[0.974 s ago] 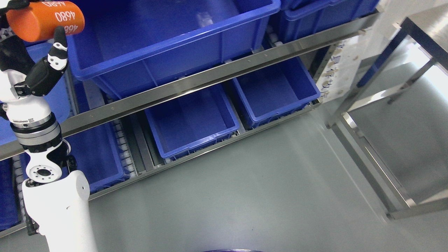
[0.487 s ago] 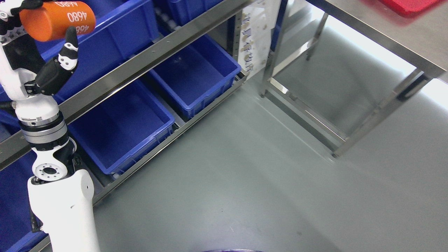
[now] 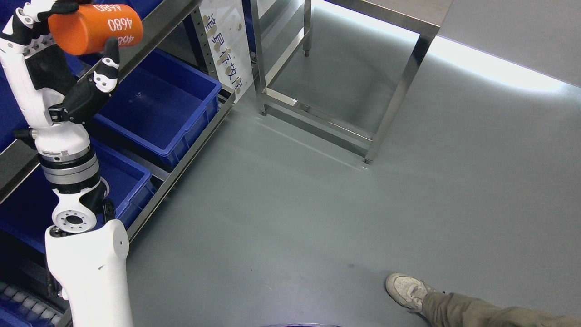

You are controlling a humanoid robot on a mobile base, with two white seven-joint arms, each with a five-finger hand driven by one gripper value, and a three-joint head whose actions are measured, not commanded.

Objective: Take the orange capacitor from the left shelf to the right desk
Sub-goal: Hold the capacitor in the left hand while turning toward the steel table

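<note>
My left hand [image 3: 68, 50] holds the orange capacitor [image 3: 93, 28] up at the top left, fingers curled over its top and thumb under it. The capacitor is a cylinder lying on its side with white "4680" print. My left arm rises from the bottom left in front of the shelf [image 3: 150, 27]. The steel desk [image 3: 408, 11] stands at the top centre, only its edge and legs showing. My right arm is out of the picture.
Blue bins [image 3: 154, 109] sit on the shelf's lower level at left. A white label sheet [image 3: 227, 45] hangs on the shelf post. A person's shoe and trouser leg [image 3: 431, 299] show at the bottom right on the grey floor.
The whole picture has swept leftward as the camera turned right: shelf and bins slid to the left edge, the desk came to the top centre. The capacitor stays in my left hand.
</note>
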